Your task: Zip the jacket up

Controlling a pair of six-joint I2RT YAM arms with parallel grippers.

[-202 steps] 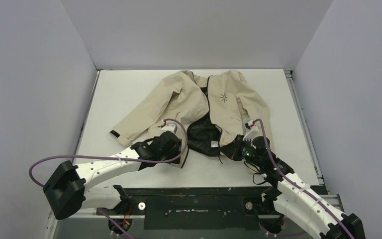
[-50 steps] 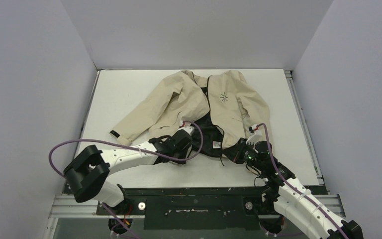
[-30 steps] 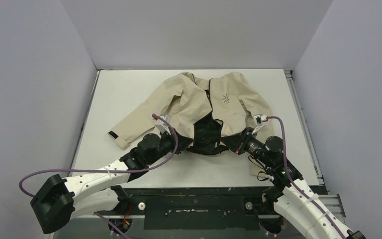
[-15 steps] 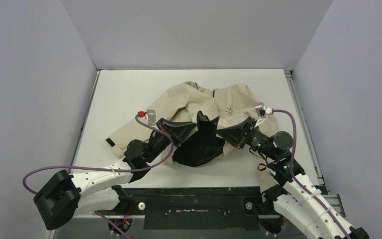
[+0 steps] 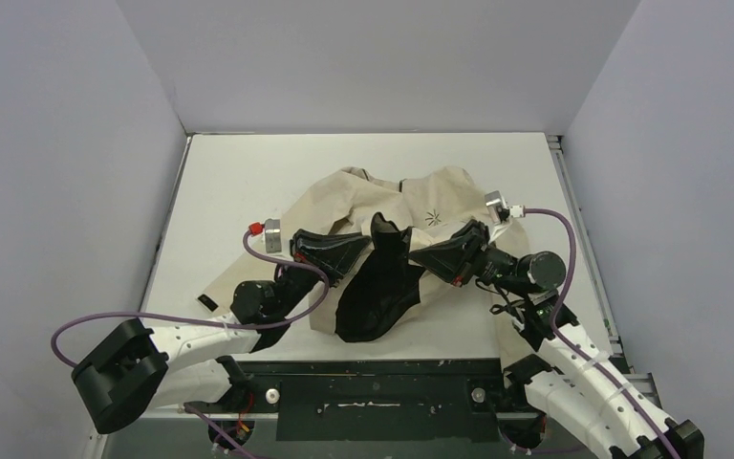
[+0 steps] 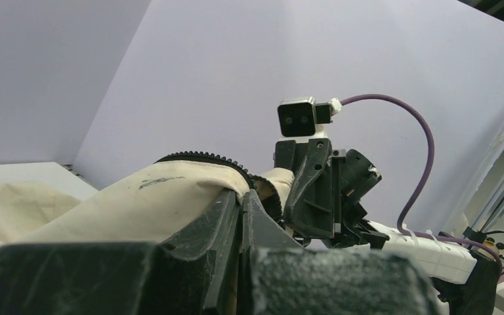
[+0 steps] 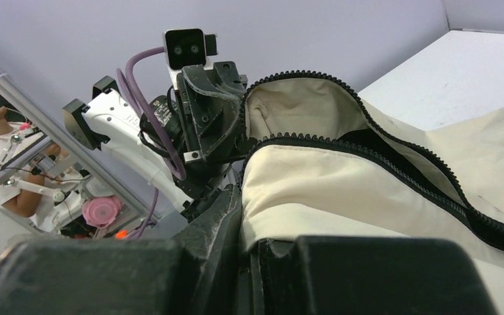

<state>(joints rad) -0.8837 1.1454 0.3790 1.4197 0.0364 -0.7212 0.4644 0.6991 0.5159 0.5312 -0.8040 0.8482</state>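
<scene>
My left tool point(image 5: 367, 247) — clamped tight on the beige fabric jacket point(image 5: 354, 191), one zipper edge | my right tool point(image 5: 415, 256) — clamped on the other edge | hem held above the white surface point(image 5: 239, 172)

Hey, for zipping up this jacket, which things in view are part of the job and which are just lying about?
Part of the job:
- jacket, front edges lifted
- zipper, its two tooth rows apart near the hands
- left hand and right hand, each shut on a front edge

Just there:
- table
- purple cables on the arms
</scene>
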